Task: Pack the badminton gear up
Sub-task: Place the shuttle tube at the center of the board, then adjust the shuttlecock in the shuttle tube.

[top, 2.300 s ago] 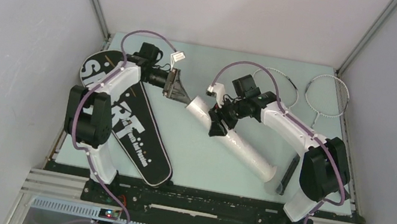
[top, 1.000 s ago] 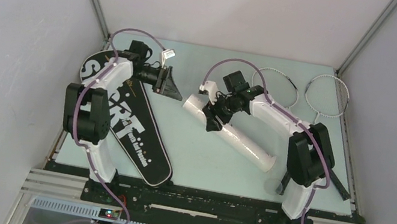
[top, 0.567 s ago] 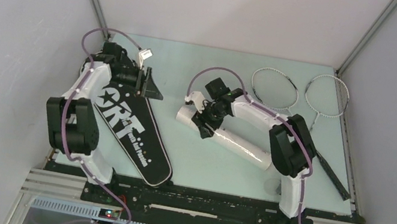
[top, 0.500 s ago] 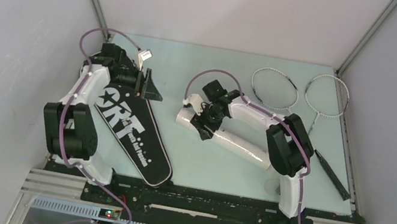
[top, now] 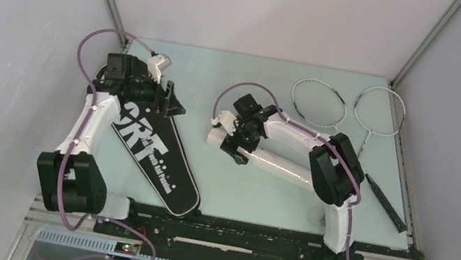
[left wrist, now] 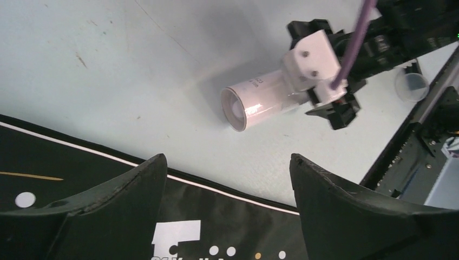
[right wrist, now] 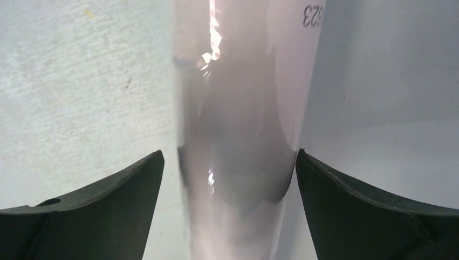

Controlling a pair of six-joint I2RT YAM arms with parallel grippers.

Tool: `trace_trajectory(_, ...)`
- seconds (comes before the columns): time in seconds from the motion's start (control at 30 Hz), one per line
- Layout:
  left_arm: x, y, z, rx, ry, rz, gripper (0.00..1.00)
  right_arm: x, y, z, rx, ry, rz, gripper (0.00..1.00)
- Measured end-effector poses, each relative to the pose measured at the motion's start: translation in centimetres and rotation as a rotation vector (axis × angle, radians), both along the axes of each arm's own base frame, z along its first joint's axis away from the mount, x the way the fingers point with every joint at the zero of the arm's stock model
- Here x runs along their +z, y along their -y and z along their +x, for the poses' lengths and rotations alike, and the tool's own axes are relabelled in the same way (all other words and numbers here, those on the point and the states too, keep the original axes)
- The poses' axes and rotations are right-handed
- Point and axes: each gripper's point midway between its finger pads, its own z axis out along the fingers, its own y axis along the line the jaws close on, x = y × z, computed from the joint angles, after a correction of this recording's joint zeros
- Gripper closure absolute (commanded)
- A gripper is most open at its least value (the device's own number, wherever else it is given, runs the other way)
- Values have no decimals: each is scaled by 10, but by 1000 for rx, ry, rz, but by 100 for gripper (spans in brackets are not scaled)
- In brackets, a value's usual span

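The left pincer (top: 172,100) has drawn back to the upper left of the frame, above the black bag (top: 152,149), fingers apart and empty. The right pincer (top: 233,146) straddles the white tube (top: 278,166) at frame centre, fingers apart beside it; contact is unclear. Two racquets (top: 320,104) lie on the desk (top: 231,194) at upper right.

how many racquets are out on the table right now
2. Both lie at the far right of the table: one racquet nearer the middle, the other racquet beside it toward the right wall. None visible elsewhere; the black bag could hide more.
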Motion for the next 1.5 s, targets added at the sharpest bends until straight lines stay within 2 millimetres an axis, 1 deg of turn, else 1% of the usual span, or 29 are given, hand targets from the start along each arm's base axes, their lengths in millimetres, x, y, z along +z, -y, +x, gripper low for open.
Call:
trace_trajectory(0.1, 4, -3, 1, 16, 37, 22, 6, 18, 4, -4, 1, 27, 26, 0)
trace_trajectory(0.13, 5, -4, 1, 21, 49, 29, 2, 27, 8, -8, 1, 39, 39, 0)
trace_trajectory(0.2, 7, -6, 0, 31, 77, 42, 0, 44, 15, -17, 6, 64, 67, 0)
trace_trajectory(0.33, 12, -6, 1, 41, 138, 69, 0, 84, 41, -38, 6, 122, 134, 0)
trace_trajectory(0.4, 15, -1, 1, 33, 174, 85, 0, 98, 56, -45, -10, 146, 161, 3)
trace_trajectory(0.47, 18, 7, 0, 11, 213, 101, 0, 104, 76, -50, -44, 160, 173, 5)
trace_trajectory(0.57, 23, 24, -3, -32, 261, 119, 0, 102, 117, -60, -129, 161, 166, 7)
trace_trajectory(0.67, 25, 40, -5, -82, 299, 139, 0, 96, 160, -78, -219, 146, 131, 9)
trace_trajectory(0.8, 22, 61, -11, -179, 350, 179, 0, 92, 195, -108, -269, 126, 96, 9)
trace_trajectory(0.9, 10, 81, -16, -290, 382, 223, 0, 91, 220, -123, -316, 115, 68, 7)
trace_trajectory(1.0, -18, 101, -25, -429, 368, 281, 0, 87, 243, -129, -386, 97, 43, 7)
trace_trajectory(1.1, -43, 115, -33, -549, 368, 345, 0, 75, 258, -136, -437, 50, 24, 8)
trace_trajectory(1.17, -54, 123, -37, -625, 394, 388, 0, 68, 263, -141, -472, -6, 22, 6)
trace_trajectory(1.27, -65, 133, -40, -724, 453, 454, 0, 59, 265, -144, -511, -94, 39, 3)
trace_trajectory(1.33, -77, 141, -42, -803, 496, 510, 0, 55, 265, -147, -531, -141, 50, 2)
trace_trajectory(1.5, -117, 157, -44, -995, 553, 643, 0, 52, 269, -146, -593, -188, 94, 4)
